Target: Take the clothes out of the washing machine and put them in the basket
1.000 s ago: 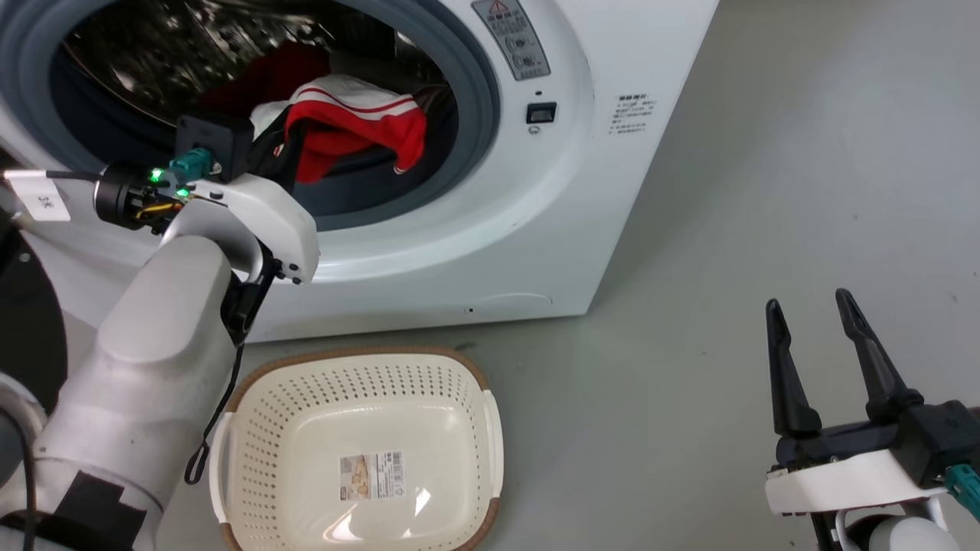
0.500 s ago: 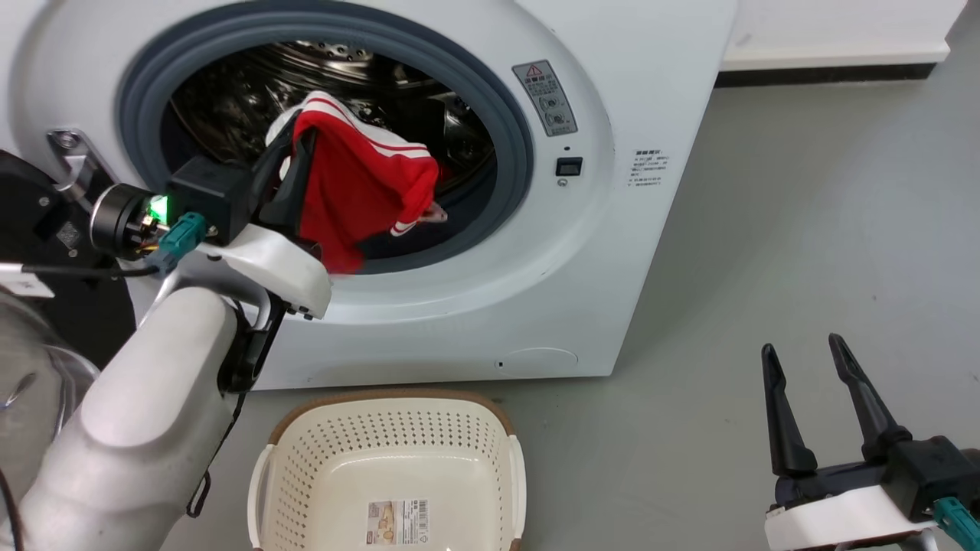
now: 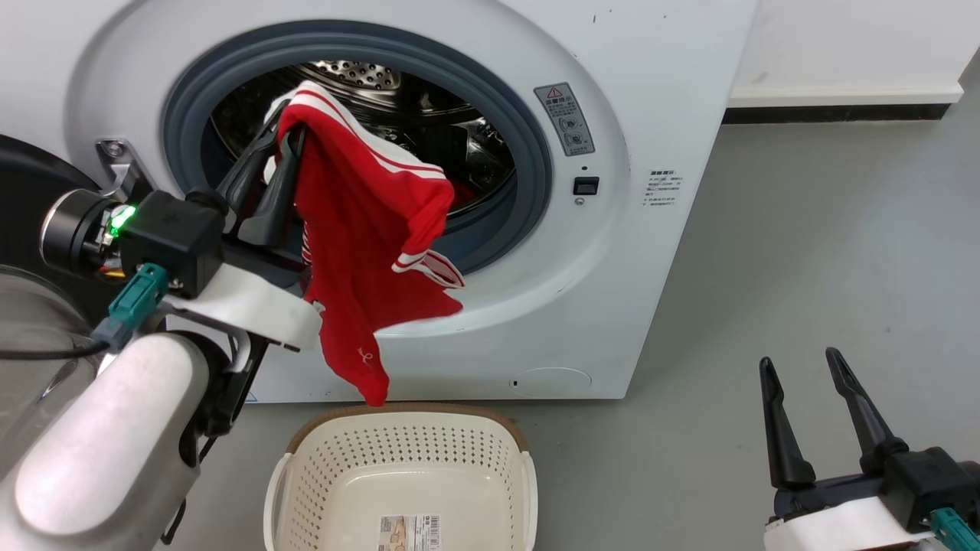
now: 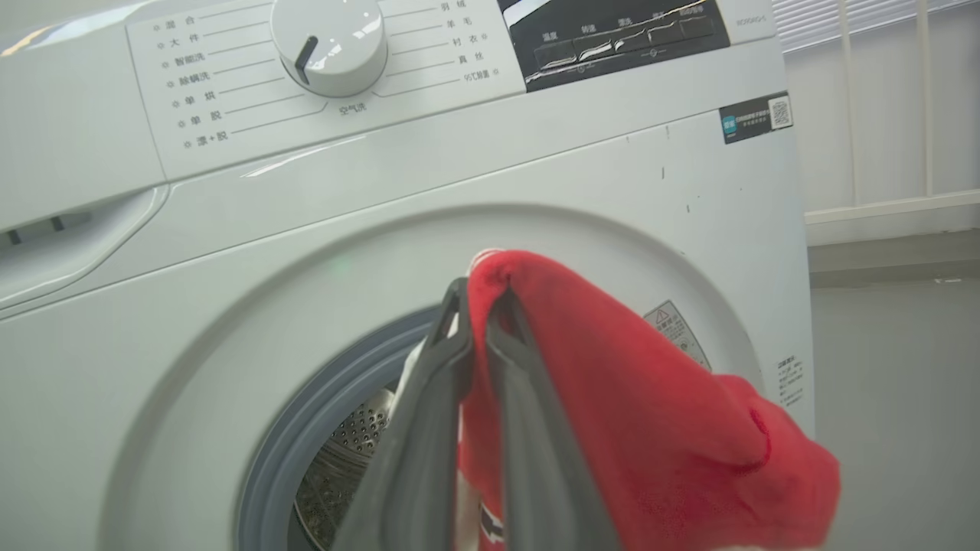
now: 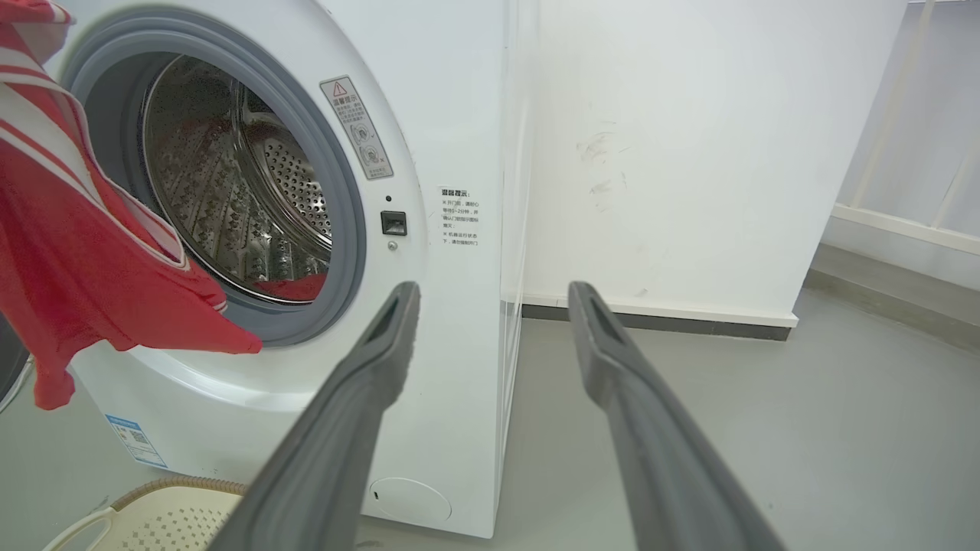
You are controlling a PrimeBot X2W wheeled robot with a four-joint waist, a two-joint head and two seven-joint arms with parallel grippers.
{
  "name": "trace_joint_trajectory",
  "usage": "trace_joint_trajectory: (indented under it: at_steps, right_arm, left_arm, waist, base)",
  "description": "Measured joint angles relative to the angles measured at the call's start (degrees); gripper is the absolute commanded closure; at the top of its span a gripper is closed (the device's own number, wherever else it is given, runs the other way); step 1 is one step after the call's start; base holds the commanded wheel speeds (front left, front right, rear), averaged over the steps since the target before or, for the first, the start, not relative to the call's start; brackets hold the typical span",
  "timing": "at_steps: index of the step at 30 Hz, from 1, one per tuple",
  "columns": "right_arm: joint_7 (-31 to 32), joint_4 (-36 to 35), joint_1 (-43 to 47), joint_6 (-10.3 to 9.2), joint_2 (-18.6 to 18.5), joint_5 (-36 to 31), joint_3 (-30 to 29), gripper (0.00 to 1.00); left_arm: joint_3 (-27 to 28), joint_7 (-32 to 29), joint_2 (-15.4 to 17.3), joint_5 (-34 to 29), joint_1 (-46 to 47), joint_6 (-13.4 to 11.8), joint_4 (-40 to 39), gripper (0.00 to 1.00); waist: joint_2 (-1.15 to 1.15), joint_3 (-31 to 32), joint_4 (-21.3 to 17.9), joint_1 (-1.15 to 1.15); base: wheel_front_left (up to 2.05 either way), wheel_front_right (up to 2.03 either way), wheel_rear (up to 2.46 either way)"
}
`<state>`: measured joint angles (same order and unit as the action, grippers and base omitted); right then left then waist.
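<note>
My left gripper [image 3: 279,138] is shut on the red garment with white stripes [image 3: 367,252], pinching its top edge [image 4: 536,321] just outside the washing machine's [image 3: 658,99] porthole. The cloth hangs free, its lowest tip just above the back rim of the cream basket [image 3: 306,474] on the floor. In the right wrist view a second bright red garment [image 5: 295,288] lies low in the steel drum [image 5: 230,191], and the striped one [image 5: 92,306] hangs at left. My right gripper [image 3: 798,367] stands open and empty at the lower right, well away from the machine.
The machine's black-rimmed door [image 3: 23,199] stands swung open at the far left behind my left forearm. Bare grey floor [image 3: 804,252] stretches to the right of the machine up to a white wall with a dark skirting [image 3: 842,113].
The left gripper has pulled the striped garment out of the drum and up, so it now hangs outside the porthole over the basket. The head camera has tilted up. The right gripper stays put.
</note>
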<state>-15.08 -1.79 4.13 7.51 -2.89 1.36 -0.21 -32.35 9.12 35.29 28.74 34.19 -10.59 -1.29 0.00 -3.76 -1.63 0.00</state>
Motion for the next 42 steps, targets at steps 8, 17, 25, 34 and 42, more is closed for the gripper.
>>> trace_joint_trajectory:
  at_steps: [8,17,25,34,42]
  right_arm:
    - [0.00,0.14,0.97,0.00,0.00,0.18,-0.08,0.00]
    - [0.00,0.13,1.12,0.00,0.00,0.35,-0.05,0.00]
    - [0.00,-0.36,-0.61,0.00,-0.01,-0.05,-0.66,0.00]
    - [0.00,-1.25,-4.69,0.00,-0.01,-0.58,-1.22,0.00]
    - [0.00,-2.18,-9.29,0.00,-0.01,-0.01,-1.52,0.00]
  left_arm:
    - [0.80,-2.89,3.56,-0.59,-3.63,-2.92,-9.81,1.00]
    - [-0.57,-4.23,4.99,0.26,-10.47,-4.90,-13.56,1.00]
    - [-3.12,-2.67,3.57,2.29,-16.91,-5.04,-9.51,1.00]
    - [-7.60,-0.38,-1.08,3.88,-18.63,-0.87,2.26,1.00]
    - [-9.01,1.75,-6.34,5.98,-13.99,4.99,20.04,1.00]
  waist:
    - [0.00,0.98,0.71,0.00]
    - [0.00,-0.05,0.76,0.00]
    - [0.00,-4.15,0.21,0.00]
    - [0.00,-11.50,-0.90,0.01]
    - [0.00,-19.26,-2.99,0.02]
  base:
    - [0.00,0.00,0.00]
    - [0.00,0.00,0.00]
    - [0.00,0.00,0.00]
    - [0.00,0.00,0.00]
    - [0.00,0.00,0.00]
